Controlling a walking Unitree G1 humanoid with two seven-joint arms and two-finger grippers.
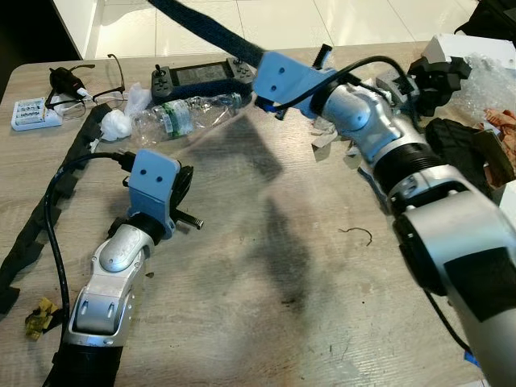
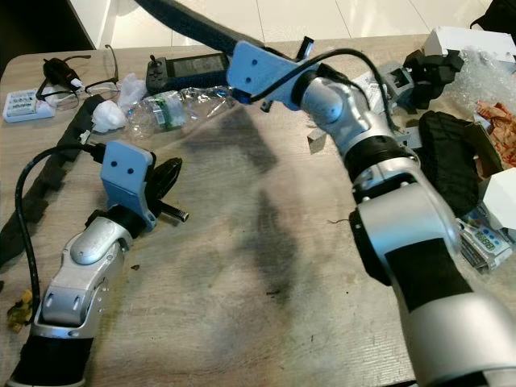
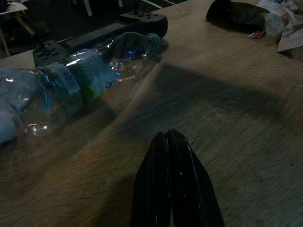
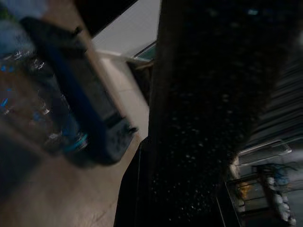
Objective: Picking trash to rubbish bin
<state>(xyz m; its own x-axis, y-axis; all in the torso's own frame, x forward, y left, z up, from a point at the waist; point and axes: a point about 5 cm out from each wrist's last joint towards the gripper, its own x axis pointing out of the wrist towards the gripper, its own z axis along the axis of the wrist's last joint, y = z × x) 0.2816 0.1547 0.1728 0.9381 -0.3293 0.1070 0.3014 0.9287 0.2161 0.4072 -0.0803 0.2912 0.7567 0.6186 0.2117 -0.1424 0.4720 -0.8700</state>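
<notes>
Jaws pressed together and empty on the left gripper [image 3: 173, 179]; the right gripper [image 1: 246, 50] pinches a long dark strip [image 1: 205, 26] that rises off the wooden table [image 1: 266, 266]. The crushed plastic bottle [image 1: 187, 114] lies ahead of the left fingers, long axis across their line, cap toward the right gripper. By my reckoning the left arm is the free one to take it

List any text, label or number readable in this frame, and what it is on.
None can be read.
Crushed clear plastic bottle: green and white label, print too blurred.
Black handheld controller: screen shows no legible characters.
White battery case: no readable markings.
Small white packets at the table's right edge: print too small.
</notes>
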